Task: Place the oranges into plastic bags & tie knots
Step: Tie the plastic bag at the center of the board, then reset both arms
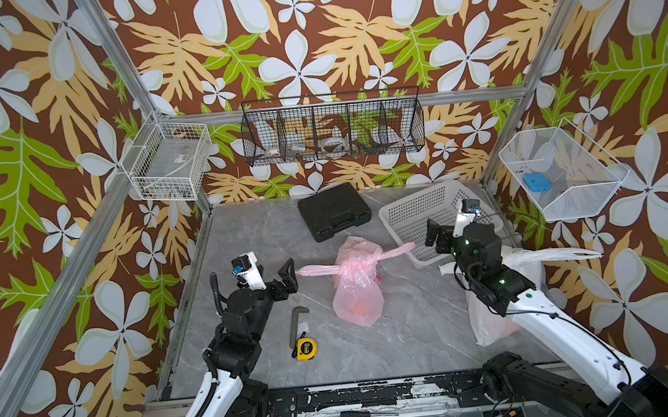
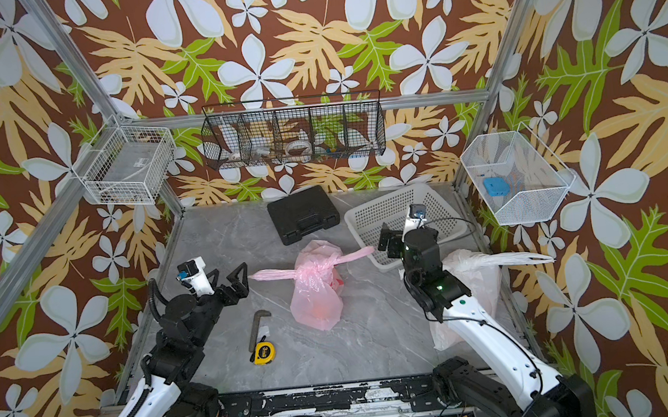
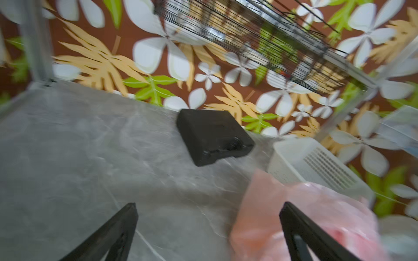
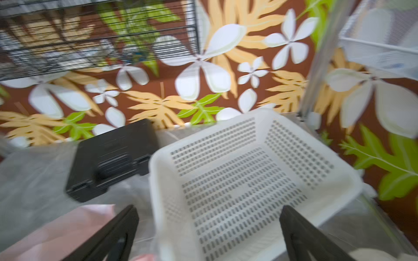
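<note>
A pink plastic bag [image 1: 357,295] [image 2: 316,303] stands mid-table, tied in a knot [image 1: 356,259] [image 2: 315,267] with handle strips sticking out left and right. A faint glow of oranges [image 1: 360,308] shows through it. The white plastic bag [image 1: 489,315] [image 2: 473,279] lies at the right, partly under my right arm, with its strips pointing right. My left gripper [image 1: 291,280] [image 2: 243,283] [image 3: 209,204] is open and empty just off the pink bag's left strip. My right gripper [image 1: 430,237] [image 2: 383,240] [image 4: 209,206] is open and empty beside the right strip's end.
A white perforated basket [image 1: 416,214] [image 4: 248,180] sits at the back right and a black case [image 1: 332,211] [image 3: 212,135] at the back middle. A hex key [image 1: 295,322] and a yellow tape measure [image 1: 306,348] lie front left. Wire baskets hang on the walls.
</note>
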Action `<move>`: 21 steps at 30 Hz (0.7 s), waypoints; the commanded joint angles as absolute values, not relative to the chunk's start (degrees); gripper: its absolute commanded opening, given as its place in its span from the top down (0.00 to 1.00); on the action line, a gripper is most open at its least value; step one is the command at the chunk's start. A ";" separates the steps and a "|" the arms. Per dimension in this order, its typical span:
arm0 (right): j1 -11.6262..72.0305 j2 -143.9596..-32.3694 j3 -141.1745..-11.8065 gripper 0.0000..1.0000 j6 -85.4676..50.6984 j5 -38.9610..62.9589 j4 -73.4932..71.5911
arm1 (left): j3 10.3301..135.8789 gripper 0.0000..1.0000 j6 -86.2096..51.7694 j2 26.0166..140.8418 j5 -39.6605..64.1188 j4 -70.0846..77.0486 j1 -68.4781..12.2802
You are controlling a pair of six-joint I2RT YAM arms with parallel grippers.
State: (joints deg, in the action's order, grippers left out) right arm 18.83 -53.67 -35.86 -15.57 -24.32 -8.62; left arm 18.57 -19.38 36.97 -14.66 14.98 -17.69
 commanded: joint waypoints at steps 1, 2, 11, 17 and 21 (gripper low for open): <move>17.10 -50.65 -26.19 0.00 -10.71 -38.09 -23.31 | 11.99 0.00 -8.39 38.17 -31.07 32.03 -17.58; 15.35 -50.13 -22.55 0.00 -9.28 -37.80 -26.08 | 10.30 0.00 -8.12 39.65 -33.82 35.22 -17.60; 4.57 -63.81 -7.06 0.00 -4.24 -26.79 -54.89 | 5.76 0.00 -0.81 64.13 -32.02 63.93 -16.88; 3.87 -76.78 -7.51 0.00 -4.44 -16.04 -67.94 | 5.60 0.00 -0.13 75.32 -22.11 75.78 -10.69; 4.11 -83.86 -10.78 0.00 -4.42 -17.08 -68.80 | 5.15 0.00 -4.64 76.56 -15.33 75.15 -5.19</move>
